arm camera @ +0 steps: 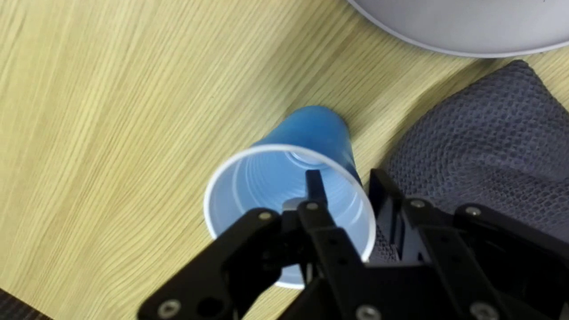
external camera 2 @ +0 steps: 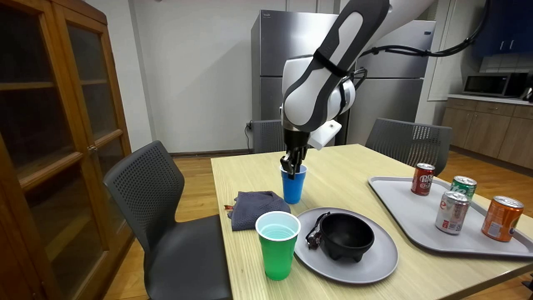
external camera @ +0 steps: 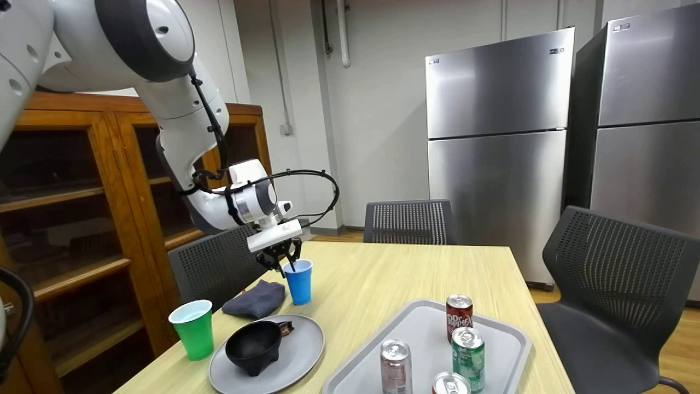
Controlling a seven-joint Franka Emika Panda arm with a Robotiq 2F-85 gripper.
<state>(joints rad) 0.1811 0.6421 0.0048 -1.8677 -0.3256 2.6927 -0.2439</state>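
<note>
Table (external camera: 404, 273): pale wood, your one arm (external camera: 188, 139) arching over it — no second arm shows. Grey tray (external camera: 424, 334) carries four cans (external camera 2: 452, 212), well apart from where you work. Grey plate (external camera 2: 374, 262) lies nearer, black bowl (external camera 2: 347, 239) on it. Dark cloth (arm camera: 480, 146) lies bunched near the plate's edge, just beside the blue cup (external camera: 299, 284). Green cup (external camera 2: 278, 254) stands just beside the plate, well clear of your claw (arm camera: 346, 180).

Your blue cup stands upright on the table, directly below the claw: mouth up, long axis vertical. You have the claw parted, a moderate gap, no grip showing. What counts is the rim: its cloth-side wall runs between your fingers. In the wrist view the inner finger (arm camera: 315, 189) sits over the mouth, the outer finger (arm camera: 381, 191) outside the wall, between cup and cloth.

Hard to make out: how deep the inner finger reaches, and whether the outer one touches the cup. In the wrist view your claw hides the near part of the rim and some of the inside; the plate is cut off there too. The tray runs out of frame in both exterior views. Smallest: a dark shiny bit (external camera 2: 314, 237) by the bowl — you can't tell what it is — and a reddish scrap (external camera 2: 228, 207) at the cloth's edge.
</note>
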